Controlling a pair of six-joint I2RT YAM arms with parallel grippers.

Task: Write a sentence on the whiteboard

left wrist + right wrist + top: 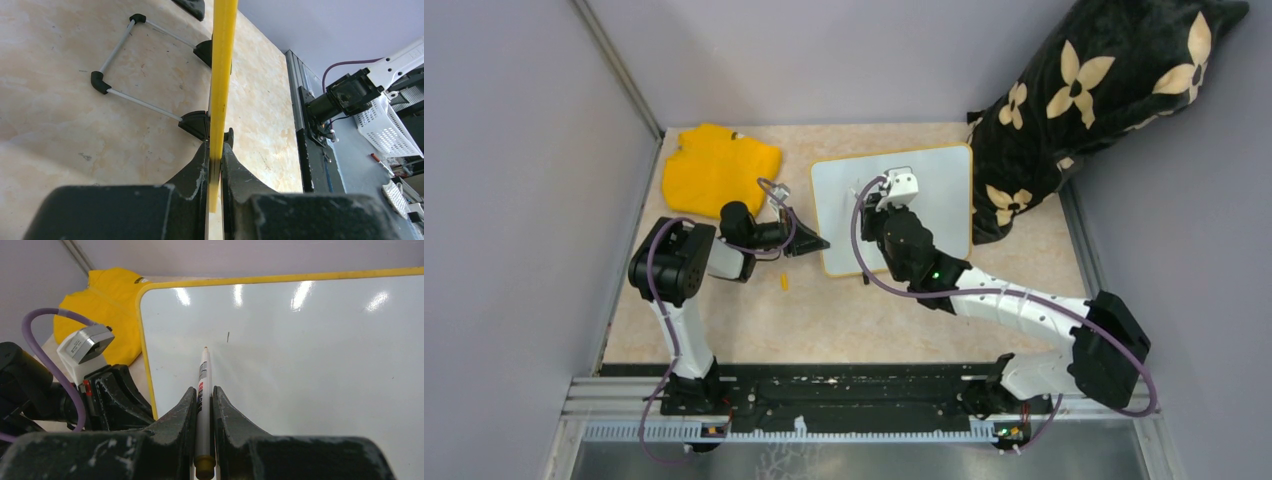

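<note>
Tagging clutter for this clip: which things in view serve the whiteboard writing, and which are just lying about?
In use: whiteboard, left gripper clamping its edge; marker in the right gripper.
Lying about: yellow cloth; black flowered cushion; small yellow piece beside the board.

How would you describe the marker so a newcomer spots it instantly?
Start at the whiteboard, the big glossy white panel with a yellow rim. The right hand reaches over it, pinching the marker. It is the only slim white pen-shaped thing, with its tip pointing at the board.
</note>
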